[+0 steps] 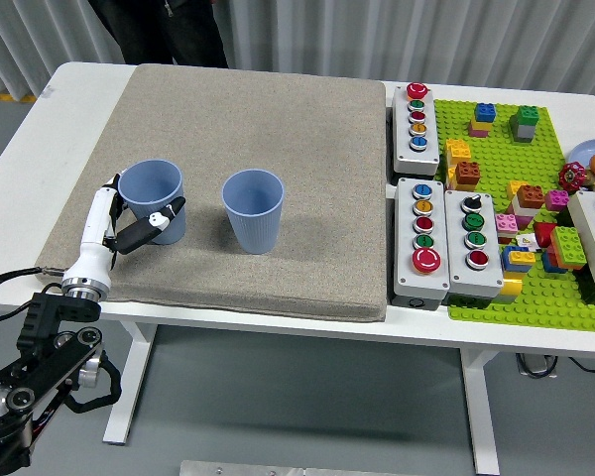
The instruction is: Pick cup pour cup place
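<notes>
While I watch from the head camera, my left arm comes up from below the bench's [278, 325] near-left corner, and the left robot hand [129, 220] is wrapped around the left cup [152, 199], white fingers [101, 213] along its left side and the dark thumb across its front. That cup stands upright on the grey mat [307, 178], toward the mat's near-left part. Just to its right, apart from it, the second cup [253, 209] stands upright and untouched, also on the mat. I cannot see into either cup well enough to tell any contents.

Along the mat's right edge sit button boxes [423, 236], two side by side at the near end and one [416, 120] farther back. Beyond them the green baseplate [496, 288] fills the bench's right side, strewn with coloured bricks [468, 174]. At the far-left corner a person in dark clothing [169, 30] stands behind the bench.
</notes>
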